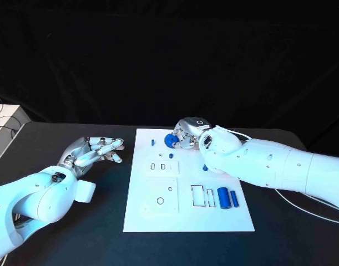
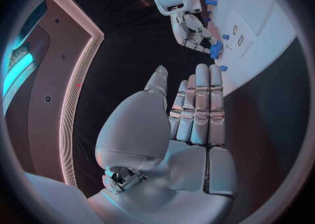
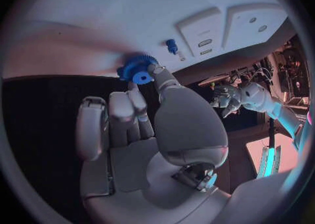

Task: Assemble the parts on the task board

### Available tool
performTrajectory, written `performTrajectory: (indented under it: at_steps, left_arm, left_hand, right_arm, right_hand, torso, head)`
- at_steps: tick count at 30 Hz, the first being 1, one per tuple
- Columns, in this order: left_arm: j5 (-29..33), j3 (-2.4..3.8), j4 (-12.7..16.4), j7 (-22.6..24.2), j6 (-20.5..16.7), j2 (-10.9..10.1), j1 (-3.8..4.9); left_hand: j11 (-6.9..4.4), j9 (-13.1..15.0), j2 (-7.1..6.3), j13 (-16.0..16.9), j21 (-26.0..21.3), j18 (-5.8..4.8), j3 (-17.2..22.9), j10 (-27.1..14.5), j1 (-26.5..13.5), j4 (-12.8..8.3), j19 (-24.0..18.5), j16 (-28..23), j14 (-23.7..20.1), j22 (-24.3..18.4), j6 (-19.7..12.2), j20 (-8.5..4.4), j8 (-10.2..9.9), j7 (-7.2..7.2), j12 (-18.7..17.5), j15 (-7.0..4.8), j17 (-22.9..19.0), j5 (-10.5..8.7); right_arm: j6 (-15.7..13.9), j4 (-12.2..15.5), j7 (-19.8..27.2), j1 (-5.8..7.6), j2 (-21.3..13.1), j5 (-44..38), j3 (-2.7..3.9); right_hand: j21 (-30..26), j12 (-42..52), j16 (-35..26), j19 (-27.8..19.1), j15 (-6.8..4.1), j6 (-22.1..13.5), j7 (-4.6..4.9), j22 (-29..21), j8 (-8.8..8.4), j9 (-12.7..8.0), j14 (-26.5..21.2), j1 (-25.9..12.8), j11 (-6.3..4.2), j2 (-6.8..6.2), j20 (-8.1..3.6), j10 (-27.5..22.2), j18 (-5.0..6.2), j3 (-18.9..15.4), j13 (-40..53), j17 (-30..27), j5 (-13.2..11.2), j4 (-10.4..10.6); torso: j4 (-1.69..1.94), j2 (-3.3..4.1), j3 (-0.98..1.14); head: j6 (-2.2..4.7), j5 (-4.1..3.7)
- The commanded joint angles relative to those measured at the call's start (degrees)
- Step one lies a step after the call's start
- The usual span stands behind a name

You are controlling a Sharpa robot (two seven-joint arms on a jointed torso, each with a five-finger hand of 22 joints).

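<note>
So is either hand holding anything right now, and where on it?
The right hand pinches the blue gear at its toothed rim. The left hand holds nothing.

Dim scene with a black backdrop; the white task board [image 1: 188,219] stands out brightly. Wrist views curve strongly, tinted bluish and pink.
</note>
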Motion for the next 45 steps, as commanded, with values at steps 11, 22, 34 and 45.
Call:
performTrajectory:
  at_steps: [11,22,34,45]
  left_arm:
    - [-0.19,0.04,0.16,0.65,0.92,0.09,-0.02]
    - [-0.19,0.04,0.13,0.62,0.95,0.07,-0.01]
    - [-0.19,0.04,0.07,0.57,0.95,0.10,-0.01]
    - [-0.18,0.04,0.04,0.07,0.71,0.06,-0.01]
  left_hand:
    - [-0.05,0.06,0.08,0.00,0.27,0.75,0.05,-0.46,-0.02,-0.08,-0.08,-0.30,-0.08,-0.07,-0.36,0.14,0.21,-0.02,0.26,0.20,-0.03,-0.22]
    - [-0.05,0.06,0.08,0.00,0.27,0.75,0.05,-0.46,-0.02,-0.08,-0.08,-0.30,-0.08,-0.07,-0.36,0.14,0.21,-0.02,0.26,0.20,-0.03,-0.22]
    - [-0.05,0.06,0.08,0.00,0.27,0.75,0.05,-0.46,-0.02,-0.08,-0.08,-0.30,-0.08,-0.07,-0.36,0.14,0.21,-0.02,0.26,0.20,-0.03,-0.22]
    - [-0.01,0.06,0.32,0.00,0.44,0.75,-0.07,-0.52,-0.53,0.26,-0.11,-0.30,-0.09,-0.40,-0.39,0.17,0.20,0.02,0.25,0.24,-0.05,-0.30]
  right_arm:
    - [1.53,-1.13,-0.34,-0.19,1.03,-1.16,-0.12]
    - [-0.50,-1.87,-0.13,-0.23,1.68,-0.99,-0.14]
    - [1.09,-1.98,0.94,-0.28,1.81,0.67,-0.14]
    - [3.86,-2.01,0.86,-0.30,1.40,1.59,-0.14]
  right_hand:
    - [0.09,-0.83,-0.31,5.25,-0.05,-0.08,0.20,11.72,0.06,0.05,0.10,0.37,0.00,-0.22,0.02,-0.37,-0.51,0.03,-0.37,0.23,-0.60,0.29]
    - [0.08,-2.01,-0.39,5.25,0.26,-2.10,0.77,11.76,-0.06,-0.12,0.08,0.03,0.40,-0.60,0.24,-1.23,-0.50,-0.63,-1.35,0.50,-2.89,1.17]
    - [0.12,-3.37,-0.27,5.26,0.61,-4.05,1.24,11.81,-0.06,-0.10,0.08,-2.02,0.78,-1.16,0.59,-2.52,-0.47,-1.60,-2.81,1.02,-0.63,4.10]
    - [0.25,-2.93,-0.19,5.27,0.55,-3.78,0.99,11.87,-0.03,-0.01,0.13,-6.29,0.67,1.41,0.56,-2.62,-0.51,-1.27,-2.99,1.33,1.55,9.54]
  torso:
    - [0.02,0.04,0.01]
    - [0.03,0.02,-0.01]
    - [-0.09,0.00,0.04]
    - [-0.09,0.01,0.06]
  head:
    - [0.02,0.25]
    - [-0.19,0.36]
    - [-0.19,0.35]
    - [-0.23,0.32]
